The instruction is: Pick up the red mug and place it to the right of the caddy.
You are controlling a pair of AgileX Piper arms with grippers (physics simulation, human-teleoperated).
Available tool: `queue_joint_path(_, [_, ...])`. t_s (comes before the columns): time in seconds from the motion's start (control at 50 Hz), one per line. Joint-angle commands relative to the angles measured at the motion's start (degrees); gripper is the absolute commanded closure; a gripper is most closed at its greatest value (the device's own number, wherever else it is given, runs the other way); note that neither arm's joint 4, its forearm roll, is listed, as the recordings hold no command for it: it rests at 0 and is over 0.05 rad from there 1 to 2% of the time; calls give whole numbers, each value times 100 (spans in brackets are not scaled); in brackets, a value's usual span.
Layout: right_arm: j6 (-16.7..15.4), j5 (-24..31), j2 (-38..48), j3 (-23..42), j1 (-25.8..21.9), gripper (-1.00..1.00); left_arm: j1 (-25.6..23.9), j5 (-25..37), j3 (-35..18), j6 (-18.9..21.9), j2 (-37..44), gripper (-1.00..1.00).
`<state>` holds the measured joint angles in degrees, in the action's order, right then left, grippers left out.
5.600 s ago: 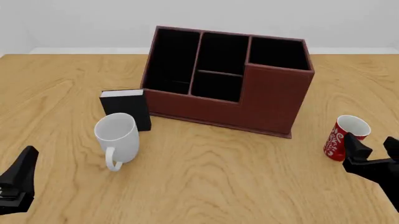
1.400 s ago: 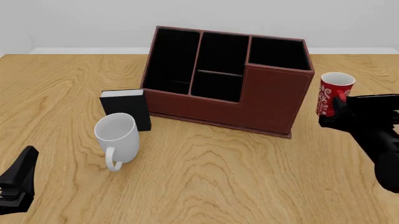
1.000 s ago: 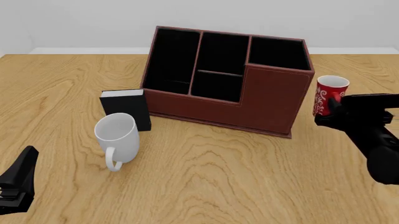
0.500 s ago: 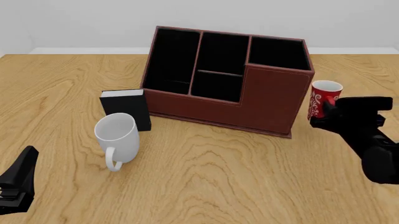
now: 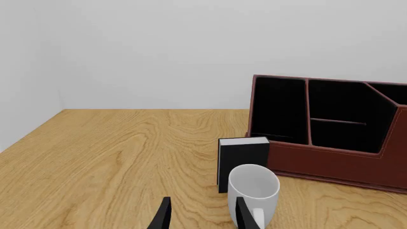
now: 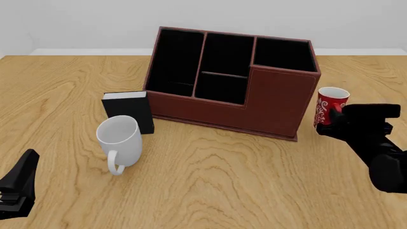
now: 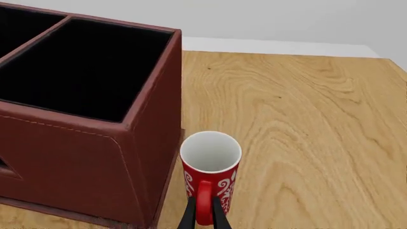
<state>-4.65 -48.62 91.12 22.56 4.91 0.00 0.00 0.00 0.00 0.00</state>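
Between right end effector [image 7: 203,214] fingers: red mug [image 7: 210,164] handle.

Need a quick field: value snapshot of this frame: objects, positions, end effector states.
target: small red mug with white swirls, upright, just right of the caddy, apart from its wall
reference: large reddish-brown leather-like caddy, far centre of the wooden table
right end effector: shut on the mug's red handle
left end effector: open, holding nothing, near left edge
distractors: large plain white mug, upright, handle toward camera; small black book standing behind it, against the caddy's left front
mug contact with table: cannot tell
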Motion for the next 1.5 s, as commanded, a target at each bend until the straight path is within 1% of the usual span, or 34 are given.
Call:
queue_joint_path(0.02, [99,-109,2,-58,31,100,0,0,0,0,0,-100])
queue_joint_path(0.3, [189,-179,97,-113,13,100,0,0,0,0,0,-100])
queue_joint_path(0.74, [213,-348,198,-265,16,100,0,0,0,0,0,-100])
queue_joint_path(0.9, [234,-501,293,-365,27,100,0,0,0,0,0,-100])
queue_joint_path(1.12, [252,-487,273,-393,4,100,0,0,0,0,0,-100])
queue_joint_path(1.24, [259,-631,408,-439,-1,100,0,0,0,0,0,-100])
queue_joint_path(1.5, [306,-757,479,-564,-55,100,0,0,0,0,0,-100])
